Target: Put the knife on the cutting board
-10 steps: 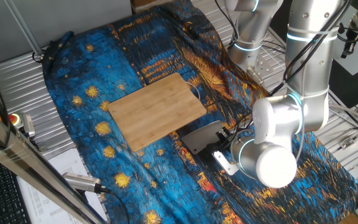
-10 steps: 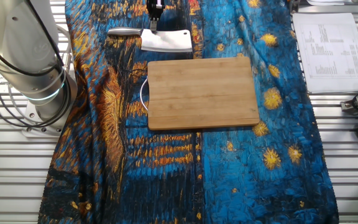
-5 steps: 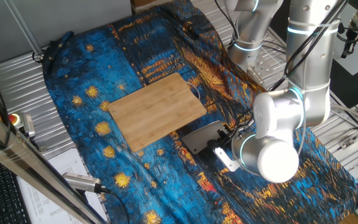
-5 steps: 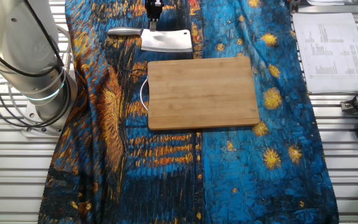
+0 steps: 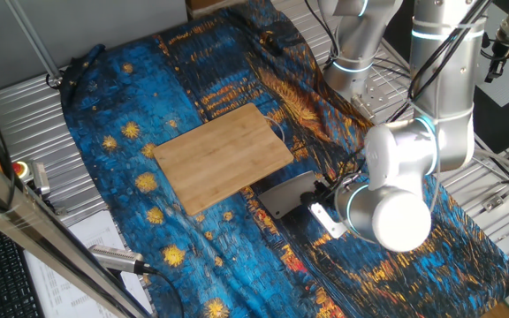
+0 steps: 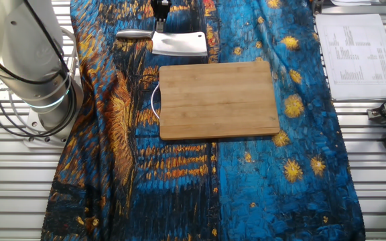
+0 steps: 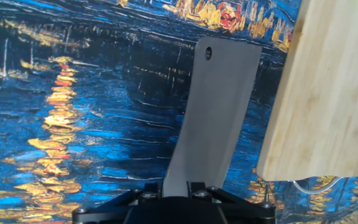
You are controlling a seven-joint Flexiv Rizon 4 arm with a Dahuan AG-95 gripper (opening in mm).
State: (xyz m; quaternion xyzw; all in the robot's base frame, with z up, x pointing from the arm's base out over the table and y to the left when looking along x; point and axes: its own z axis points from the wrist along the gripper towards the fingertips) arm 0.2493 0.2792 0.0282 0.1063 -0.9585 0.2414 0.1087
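The knife (image 6: 178, 43) lies flat on the blue patterned cloth just beyond the far long edge of the cutting board (image 6: 218, 99), with its shiny handle (image 6: 134, 33) pointing left. In the hand view the grey blade (image 7: 219, 112) runs away from me beside the board (image 7: 328, 93). My gripper (image 6: 159, 25) hovers over the junction of blade and handle. Its fingers (image 7: 153, 186) stand slightly apart on either side of the blade's near end, and the gripper (image 7: 176, 185) holds nothing. In one fixed view the knife (image 5: 285, 194) lies beside the gripper (image 5: 318, 193), which the arm mostly hides.
The arm's base (image 6: 39, 100) stands at the left of the cloth. A metal loop (image 6: 156, 100) handle shows at the board's left edge. Papers (image 6: 350, 57) lie at the right. A silver-and-black tool with cable (image 5: 117, 258) lies off the cloth.
My gripper has shifted slightly toward the knife's handle end and the arm's wrist has swung a little. The knife and the board have not moved.
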